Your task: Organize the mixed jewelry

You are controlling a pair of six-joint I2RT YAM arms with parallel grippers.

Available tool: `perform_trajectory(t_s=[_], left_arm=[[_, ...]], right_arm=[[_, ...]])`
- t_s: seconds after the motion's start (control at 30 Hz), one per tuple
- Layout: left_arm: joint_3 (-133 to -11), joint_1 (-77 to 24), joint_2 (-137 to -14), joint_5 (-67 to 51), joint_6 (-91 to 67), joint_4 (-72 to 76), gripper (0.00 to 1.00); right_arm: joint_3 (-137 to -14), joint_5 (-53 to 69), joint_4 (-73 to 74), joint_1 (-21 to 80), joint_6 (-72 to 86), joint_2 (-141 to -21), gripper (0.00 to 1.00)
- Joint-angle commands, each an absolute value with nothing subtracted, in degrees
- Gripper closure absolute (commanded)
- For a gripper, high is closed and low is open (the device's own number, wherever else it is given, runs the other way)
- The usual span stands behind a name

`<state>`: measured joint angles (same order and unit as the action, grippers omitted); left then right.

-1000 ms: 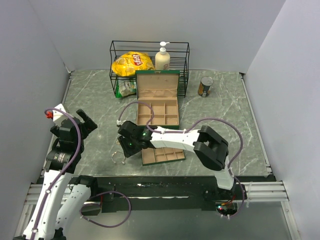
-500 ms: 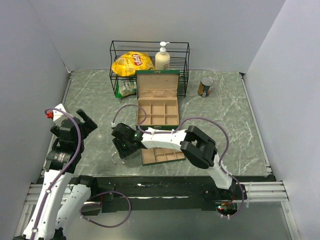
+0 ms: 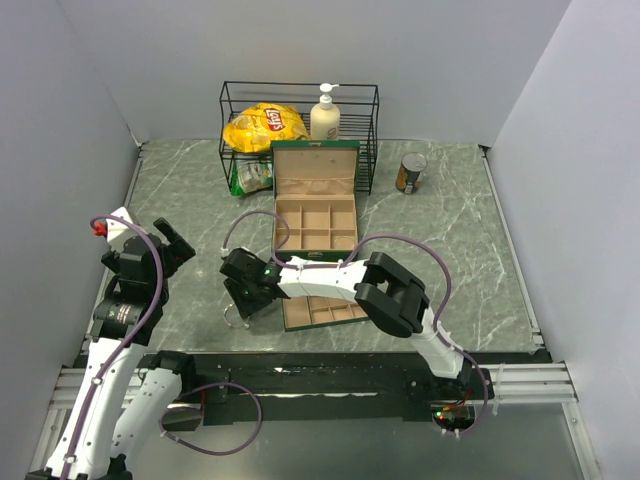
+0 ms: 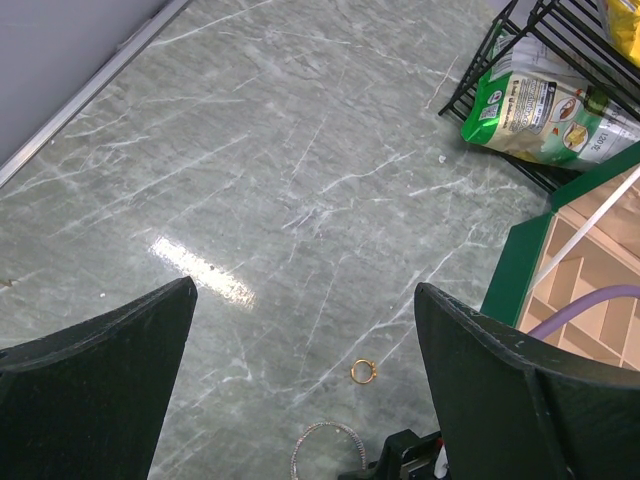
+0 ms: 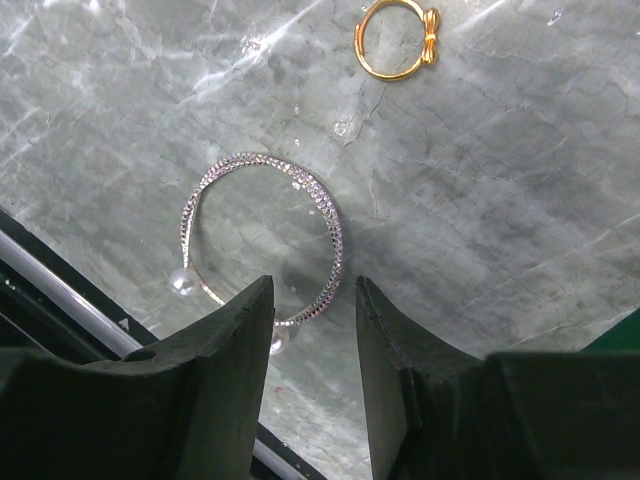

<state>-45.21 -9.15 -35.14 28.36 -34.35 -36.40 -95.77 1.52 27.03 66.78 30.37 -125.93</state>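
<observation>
Left gripper jaws spread wide above the grey-green marble table; thin silvery studded wire bangle with pearl ends lies flat near the table's front edge, one side between the half-parted, non-pinching right gripper jaws, small gold bow ring just beyond.

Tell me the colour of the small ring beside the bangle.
Gold ring; clearest in the right wrist view.
</observation>
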Motion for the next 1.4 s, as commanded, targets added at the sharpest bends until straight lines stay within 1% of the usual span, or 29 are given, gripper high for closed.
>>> perform_trajectory(t_s=[0.0, 0.2, 0.43, 0.53, 0.67, 0.73, 0.8, 1.03, 1.37], left_arm=[[-45.5, -9.0, -35.4, 29.2, -34.9, -36.0, 0.04], [-45.4, -9.0, -35.4, 29.2, -35.0, -36.0, 0.04], [-45.4, -9.0, -35.8, 29.2, -34.9, -36.0, 0.04], [-45.4, -9.0, -35.9, 29.2, -34.9, -36.0, 0.04], [-45.4, -9.0, -35.9, 29.1, -34.8, -36.0, 0.04], [-45.4, -9.0, -36.0, 29.1, -34.8, -36.1, 0.04], [-45.4, -9.0, -35.9, 29.2, -34.9, -36.2, 0.04], [-45.4, -9.0, -36.1, 29.1, -34.9, -36.1, 0.04], [-45.4, -9.0, -36.3, 28.7, -34.8, -35.9, 0.04]], right_arm=[[-97.9, 0.1, 28.2, 67.4, 30.3, -128.3, 0.56], [-98.2, -2.5, 29.4, 67.6, 29.7, -129.6, 0.61], [-100.1, -2.1, 29.5, 67.9, 29.2, -131.5, 0.64], [-101.0, -2.5, 29.8, 68.3, 28.9, -131.8, 0.68], [-100.8, -2.5, 30.1, 68.3, 28.8, -131.8, 0.77], [-100.4, -2.7, 30.0, 68.2, 28.9, -131.2, 0.82], [-100.0, -3.1, 29.9, 68.3, 28.7, -130.2, 0.82], [-97.6, -2.9, 29.1, 68.3, 28.5, -125.7, 0.95], [-92.9, -6.3, 28.1, 68.0, 28.4, -115.8, 0.97]])
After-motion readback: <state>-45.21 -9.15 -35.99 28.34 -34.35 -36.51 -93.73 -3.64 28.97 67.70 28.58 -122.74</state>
